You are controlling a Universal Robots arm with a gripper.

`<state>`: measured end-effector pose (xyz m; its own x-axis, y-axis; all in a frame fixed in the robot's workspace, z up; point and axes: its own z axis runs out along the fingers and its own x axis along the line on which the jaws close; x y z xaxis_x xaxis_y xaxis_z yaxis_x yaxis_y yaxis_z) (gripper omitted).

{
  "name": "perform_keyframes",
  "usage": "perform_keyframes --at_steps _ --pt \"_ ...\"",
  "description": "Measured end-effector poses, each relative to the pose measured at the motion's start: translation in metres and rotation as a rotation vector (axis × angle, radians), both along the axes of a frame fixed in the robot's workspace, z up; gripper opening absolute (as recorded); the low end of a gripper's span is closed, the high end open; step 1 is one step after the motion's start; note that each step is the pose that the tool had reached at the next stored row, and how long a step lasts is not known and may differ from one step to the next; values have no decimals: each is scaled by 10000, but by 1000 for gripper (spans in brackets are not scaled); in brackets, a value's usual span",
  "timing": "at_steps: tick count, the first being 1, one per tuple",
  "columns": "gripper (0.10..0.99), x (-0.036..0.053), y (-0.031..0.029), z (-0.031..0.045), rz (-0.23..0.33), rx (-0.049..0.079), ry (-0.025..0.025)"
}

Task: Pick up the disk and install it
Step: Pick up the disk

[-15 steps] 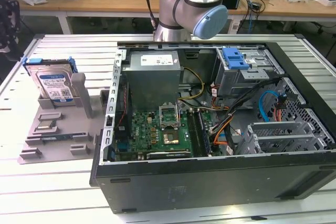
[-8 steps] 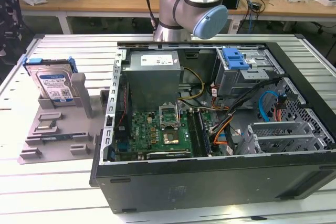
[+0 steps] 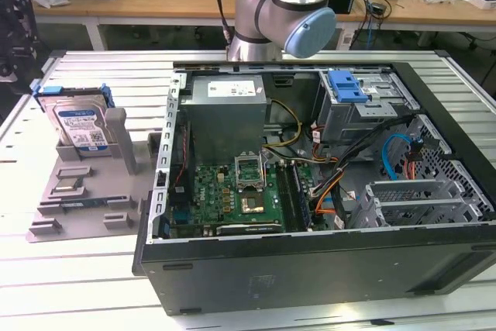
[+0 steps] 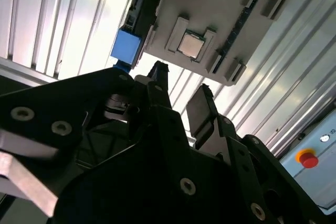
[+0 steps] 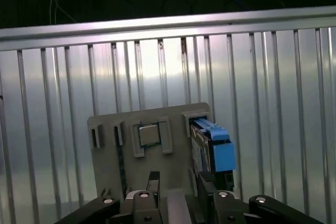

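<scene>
Two gripper (image 4: 179, 81) fingers (image 5: 153, 182) stood spread apart with nothing between them, empty in both wrist views. The tool hung above the grey fixture plate (image 5: 107, 171), clear of it, looking down.

The disk (image 5: 209, 142) stood on edge in a slot at one end of that plate, blue bracket (image 4: 126, 45) facing up, untouched. A processor chip (image 5: 149, 135) sat in a pocket just beside the disk slot. A dark narrow module (image 4: 244, 13), likely memory, lay in a groove further along.

In the exterior view the disk (image 3: 77, 124) sat upright in the fixture at the exterior view's left, on the slatted aluminium table (image 3: 101, 67), outside the open PC case (image 3: 310, 277). The arm (image 3: 283, 5) rose behind the case. Inside were the power supply box (image 3: 225, 106), motherboard (image 3: 232, 191) and drive cage (image 3: 360, 118), with a blue caddy (image 3: 346, 85) on top toward the exterior view's right.

Judgement: the step in hand was the approach for the pick, and none of the install was done. One finger lined up with the disk's edge in the first wrist view, so the gripper looked offset from it. The pick called for centring the open jaws across the disk's thin dimension, coming down square to the slot, and closing without clipping the chip next door. The disk looked rigid. An off-centre grip risked tilting it and jamming it in the slot.
</scene>
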<state>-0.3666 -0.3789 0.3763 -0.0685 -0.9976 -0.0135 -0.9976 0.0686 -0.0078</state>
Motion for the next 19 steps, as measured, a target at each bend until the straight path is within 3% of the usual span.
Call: perform_keyframes --at_steps 3,7,9,10,12,15,19 --pt "420 9 28 -35 220 0 -1" --pt "420 44 135 -85 459 1 -2" --pt "420 58 223 -105 464 0 0" --pt "420 66 305 -130 464 0 1" --pt "420 69 400 -200 472 -6 1" --pt "420 69 449 -318 497 -43 0" --pt "420 69 461 -467 529 -133 4"
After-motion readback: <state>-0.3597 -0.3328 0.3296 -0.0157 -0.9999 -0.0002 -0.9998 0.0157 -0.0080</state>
